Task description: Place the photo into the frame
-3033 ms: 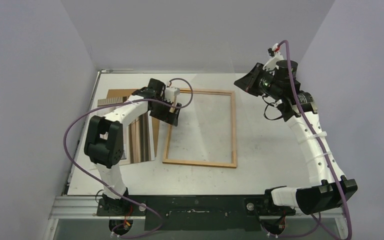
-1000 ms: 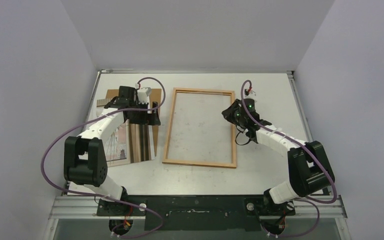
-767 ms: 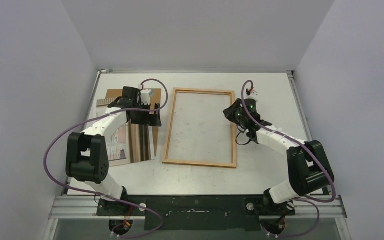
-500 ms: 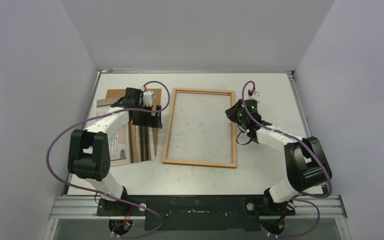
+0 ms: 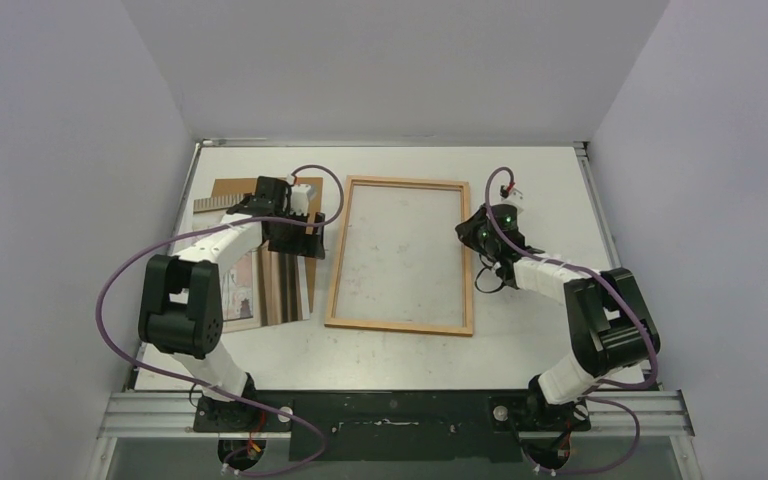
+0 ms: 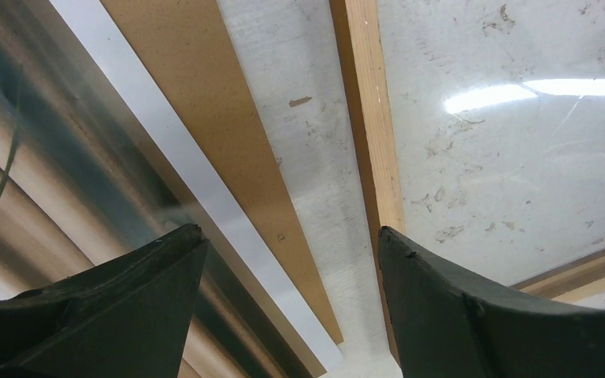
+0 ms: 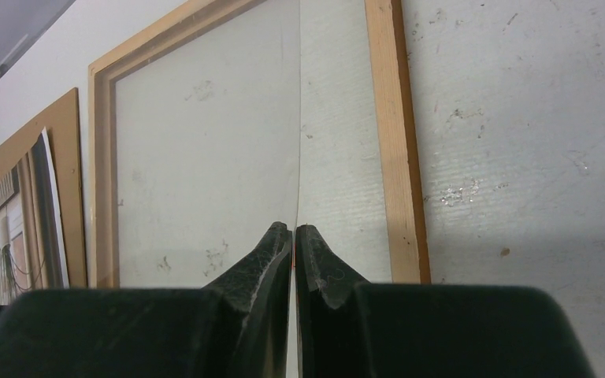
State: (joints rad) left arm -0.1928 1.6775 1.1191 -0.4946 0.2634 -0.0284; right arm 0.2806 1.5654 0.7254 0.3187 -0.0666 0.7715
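Apparently face-up, the striped photo lies beside the pale-wood frame.

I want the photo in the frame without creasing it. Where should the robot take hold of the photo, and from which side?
Grip the photo by its thin long edge nearest the frame, coming from above with the open left gripper that hangs there. It lies flat, face up on the backing board, so probably only an edge can be pinched.

Plain pale-lilac walls close in on three sides, a scuffed, speckled white worktop below, a black rail along its near edge.
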